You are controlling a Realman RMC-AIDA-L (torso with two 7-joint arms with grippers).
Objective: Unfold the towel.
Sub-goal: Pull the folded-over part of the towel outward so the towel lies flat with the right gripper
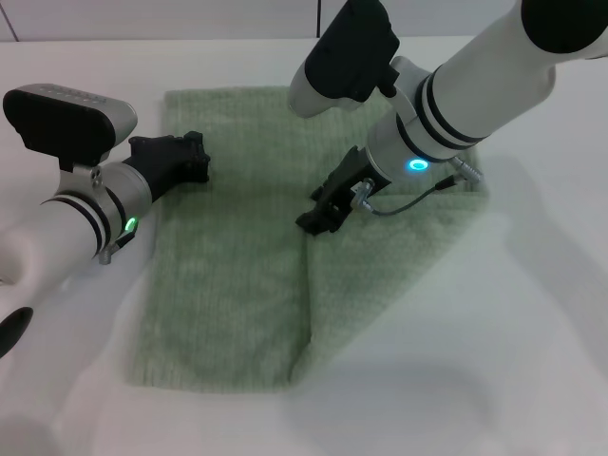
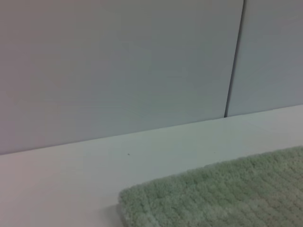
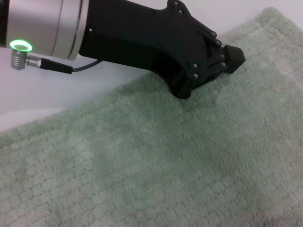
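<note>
Two arms angled inward, right pincer (image 1: pixel 318 217) on towel (image 1: pixel 228 285)

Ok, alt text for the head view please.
A pale green towel lies on a white table, a fold edge running down its middle. The right gripper touches that fold; the left gripper rests at the towel's left edge.

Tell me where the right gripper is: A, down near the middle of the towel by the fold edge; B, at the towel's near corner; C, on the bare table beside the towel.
A: the right gripper sits mid-towel, at the fold edge.
</note>
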